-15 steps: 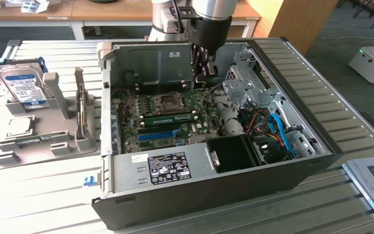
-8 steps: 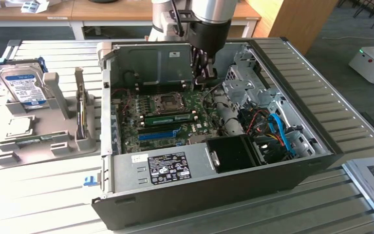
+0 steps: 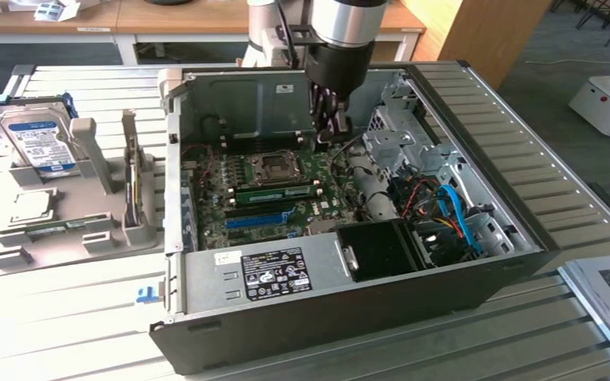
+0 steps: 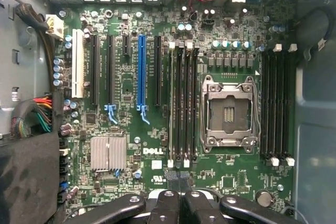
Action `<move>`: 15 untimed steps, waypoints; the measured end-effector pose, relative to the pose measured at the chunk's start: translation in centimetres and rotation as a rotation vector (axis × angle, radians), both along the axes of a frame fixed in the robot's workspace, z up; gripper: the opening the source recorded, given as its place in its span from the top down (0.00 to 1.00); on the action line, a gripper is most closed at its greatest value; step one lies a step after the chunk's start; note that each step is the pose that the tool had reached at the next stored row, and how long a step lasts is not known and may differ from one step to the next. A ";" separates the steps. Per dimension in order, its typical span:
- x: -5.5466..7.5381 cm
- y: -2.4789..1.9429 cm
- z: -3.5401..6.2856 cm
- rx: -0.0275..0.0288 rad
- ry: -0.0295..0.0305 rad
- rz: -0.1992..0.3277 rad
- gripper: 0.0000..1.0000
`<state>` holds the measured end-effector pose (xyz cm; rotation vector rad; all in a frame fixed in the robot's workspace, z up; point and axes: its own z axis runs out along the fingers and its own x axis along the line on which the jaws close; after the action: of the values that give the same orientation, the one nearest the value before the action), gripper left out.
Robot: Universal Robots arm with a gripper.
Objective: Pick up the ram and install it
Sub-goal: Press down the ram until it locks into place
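Note:
The ram, a long green stick, stands on edge in a memory slot on the motherboard, between the empty CPU socket and the blue slot. In the wrist view the ram appears edge-on in the outermost of the black slots beside the CPU socket. My gripper hangs inside the open computer case, above the board and just past one end of the ram, not touching it. Its fingers are pressed together, so my gripper is shut with nothing between them.
The case walls ring the board. A black fan shroud, blue cables and the power supply sit at the near side. On the exterior view's left, a grey holder carries a hard drive.

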<state>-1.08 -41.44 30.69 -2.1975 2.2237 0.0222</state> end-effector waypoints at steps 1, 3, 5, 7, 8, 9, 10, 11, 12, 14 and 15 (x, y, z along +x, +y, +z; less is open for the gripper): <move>0.0 0.00 -0.13 0.0001 0.0000 0.000 0.90; 0.0 0.00 -0.37 0.0000 -0.0001 0.000 0.90; 0.0 0.00 -0.61 0.0000 0.0000 0.000 0.90; 0.0 0.00 -0.85 0.0001 -0.0001 0.000 0.90; 0.0 0.00 -0.97 0.0001 -0.0001 0.000 0.90; 0.0 0.00 -1.07 0.0000 0.0000 0.000 0.90; 0.0 0.00 -1.18 0.0000 -0.0001 0.000 0.90; 0.0 0.00 -1.29 0.0000 -0.0001 0.000 0.90; 0.0 0.00 -1.42 0.0001 -0.0001 0.000 0.90; 0.0 0.00 -1.65 0.0001 -0.0001 0.000 0.90; 0.0 0.00 -1.77 0.0000 -0.0002 0.000 0.90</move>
<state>-1.08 -41.44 28.93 -2.1974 2.2236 0.0220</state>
